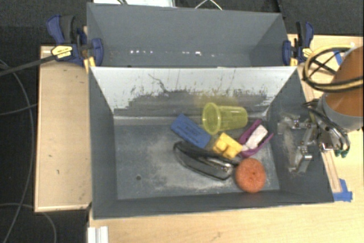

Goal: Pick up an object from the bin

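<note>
- I see the floor of the grey metal bin (142, 179) bare and scuffed, left of the orange rough ball (250, 174); that ball lies by the near wall.
- The gripper (300, 163) hangs just right of the ball, over the right sloping wall, holding nothing I can see; released or clenched, I cannot tell.
- Left of the ball lies a black glossy long tool (202, 162).
- Behind the ball: a yellow plastic block (227, 146), a purple-and-white piece (255, 136), a blue flat block (190, 131).
- Farthest behind it, a yellow see-through plastic cup (223, 118) lies on its side by the scratched back wall.
</note>
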Robot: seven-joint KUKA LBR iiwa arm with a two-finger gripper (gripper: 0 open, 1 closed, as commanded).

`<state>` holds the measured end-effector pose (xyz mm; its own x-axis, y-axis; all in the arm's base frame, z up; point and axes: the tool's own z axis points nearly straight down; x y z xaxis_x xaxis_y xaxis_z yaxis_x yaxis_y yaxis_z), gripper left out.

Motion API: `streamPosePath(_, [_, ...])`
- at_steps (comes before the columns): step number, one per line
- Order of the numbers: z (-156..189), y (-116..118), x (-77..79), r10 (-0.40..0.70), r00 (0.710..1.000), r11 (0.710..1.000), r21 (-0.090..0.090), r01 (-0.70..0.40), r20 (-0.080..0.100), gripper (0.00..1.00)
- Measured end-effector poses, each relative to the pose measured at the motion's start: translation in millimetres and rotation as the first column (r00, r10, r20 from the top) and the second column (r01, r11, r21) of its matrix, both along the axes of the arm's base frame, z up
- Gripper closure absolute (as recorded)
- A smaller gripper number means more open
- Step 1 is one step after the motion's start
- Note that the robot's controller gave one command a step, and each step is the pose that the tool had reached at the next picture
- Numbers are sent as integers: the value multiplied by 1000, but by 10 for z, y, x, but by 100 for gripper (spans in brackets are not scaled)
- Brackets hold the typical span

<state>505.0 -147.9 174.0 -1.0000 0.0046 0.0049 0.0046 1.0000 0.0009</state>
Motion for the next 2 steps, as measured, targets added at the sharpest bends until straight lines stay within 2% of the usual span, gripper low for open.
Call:
streamPosePath(1, [46,9,17,7,1000,1000,-2,-7,8,0])
streamPosePath(2, [-829,713,468,27,1000,1000,-2,-27,0,0])
